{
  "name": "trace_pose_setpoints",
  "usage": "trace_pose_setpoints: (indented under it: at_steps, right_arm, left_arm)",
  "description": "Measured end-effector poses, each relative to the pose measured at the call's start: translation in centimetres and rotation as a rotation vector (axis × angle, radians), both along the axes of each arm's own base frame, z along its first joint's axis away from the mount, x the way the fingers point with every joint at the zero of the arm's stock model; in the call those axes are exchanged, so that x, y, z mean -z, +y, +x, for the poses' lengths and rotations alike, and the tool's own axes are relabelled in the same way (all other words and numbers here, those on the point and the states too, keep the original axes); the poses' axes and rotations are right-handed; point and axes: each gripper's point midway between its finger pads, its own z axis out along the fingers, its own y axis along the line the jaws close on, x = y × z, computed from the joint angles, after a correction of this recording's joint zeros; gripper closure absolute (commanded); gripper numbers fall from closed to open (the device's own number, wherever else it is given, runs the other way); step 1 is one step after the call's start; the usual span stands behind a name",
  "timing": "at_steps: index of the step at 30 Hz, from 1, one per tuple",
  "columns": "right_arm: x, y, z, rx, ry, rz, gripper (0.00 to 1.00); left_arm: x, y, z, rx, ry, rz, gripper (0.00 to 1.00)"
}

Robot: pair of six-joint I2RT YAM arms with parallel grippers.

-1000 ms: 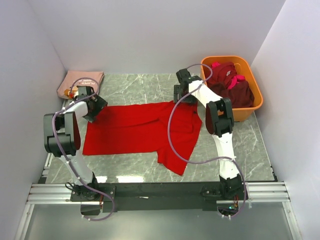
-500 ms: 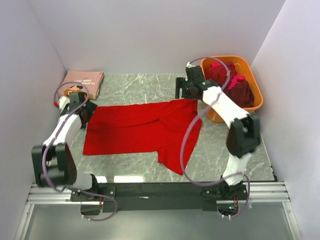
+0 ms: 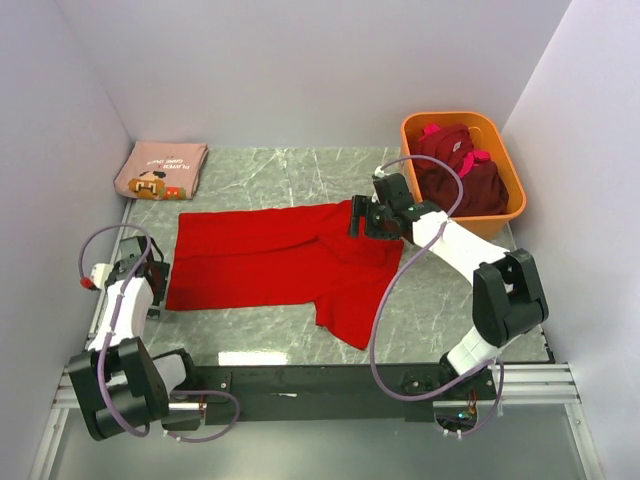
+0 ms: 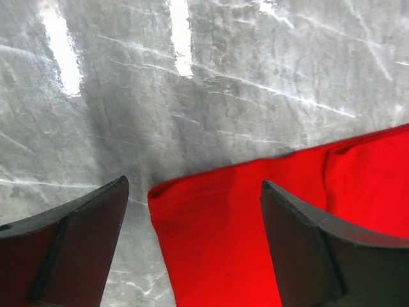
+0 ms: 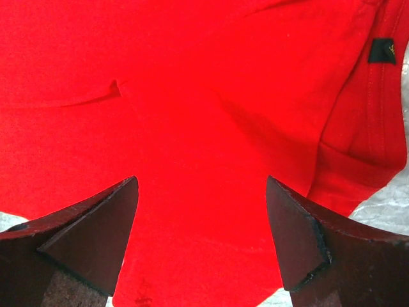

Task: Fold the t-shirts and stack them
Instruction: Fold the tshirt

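Note:
A plain bright red t-shirt [image 3: 270,260] lies partly folded on the marble table, with one sleeve pointing to the near right. My left gripper [image 3: 152,290] is open at the shirt's near-left corner. In the left wrist view that red corner [image 4: 243,243] lies between the spread fingers of the left gripper [image 4: 193,185]. My right gripper [image 3: 362,218] is open and hovers over the shirt's far-right part. The right wrist view shows red cloth [image 5: 192,115] under the right gripper [image 5: 201,182] and a black label [image 5: 382,50]. Neither gripper holds anything.
A folded dusty-pink t-shirt with cartoon print [image 3: 160,168] lies at the far left corner. An orange tub [image 3: 450,117] at the far right holds dark maroon t-shirts with pink trim [image 3: 465,165]. White walls enclose the table on three sides.
My left gripper has swung from the shirt's far-left corner toward me to its near-left corner. My right gripper has moved from the far-right edge to above the cloth. The shirt lies flatter.

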Motion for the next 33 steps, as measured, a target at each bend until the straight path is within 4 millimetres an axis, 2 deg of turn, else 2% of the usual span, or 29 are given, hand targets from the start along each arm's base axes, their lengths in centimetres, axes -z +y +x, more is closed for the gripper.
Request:
trace_pose_setpoints:
  at_steps: [7, 9, 10, 11, 13, 14, 15, 20, 24, 26, 33]
  right_arm:
    - [-1.4, 0.0, 0.1, 0.010, -0.035, 0.023, 0.13]
    - [-2.0, 0.0, 0.2, 0.010, -0.051, 0.030, 0.13]
    - [-2.3, 0.0, 0.2, 0.011, -0.057, 0.031, 0.13]
    - [-2.4, 0.0, 0.2, 0.012, -0.060, 0.032, 0.13]
    - [-2.4, -0.1, 0.1, 0.014, -0.063, 0.031, 0.13]
    - [-2.2, -0.2, -0.1, 0.014, -0.061, 0.030, 0.13]
    - [-2.0, -0.3, -0.3, 0.015, -0.055, 0.026, 0.13]
    - [0.0, -1.3, -2.6, 0.011, 0.000, -0.001, 0.14]
    - [1.1, -1.8, -5.3, -0.022, 0.036, -0.043, 0.16]
    - [1.2, -1.2, -6.9, -0.072, 0.040, -0.063, 0.16]
    - [1.1, 3.5, -14.3, -0.374, 0.047, -0.107, 0.18]
  left_arm:
    - [2.7, -0.2, -0.4, 0.002, 0.066, -0.048, 0.23]
    - [3.1, -0.2, -0.4, 0.013, 0.080, -0.046, 0.35]
    - [3.1, -0.1, -0.2, 0.018, 0.072, -0.044, 0.41]
    - [3.1, -0.1, -0.1, 0.023, 0.074, -0.042, 0.56]
    - [3.3, 0.0, 0.3, 0.039, 0.062, -0.040, 0.72]
    - [3.4, 0.0, 0.4, 0.045, 0.063, -0.040, 0.93]
    - [3.4, 0.0, 0.6, 0.048, 0.053, -0.042, 0.99]
    - [3.4, -0.2, 1.5, 0.087, 0.023, -0.044, 0.99]
    - [3.4, -0.4, 1.9, 0.114, 0.004, -0.049, 0.99]
    - [3.3, -0.6, 2.2, 0.129, -0.019, -0.053, 0.99]
    - [1.9, -1.3, 2.6, 0.159, -0.105, -0.054, 0.99]
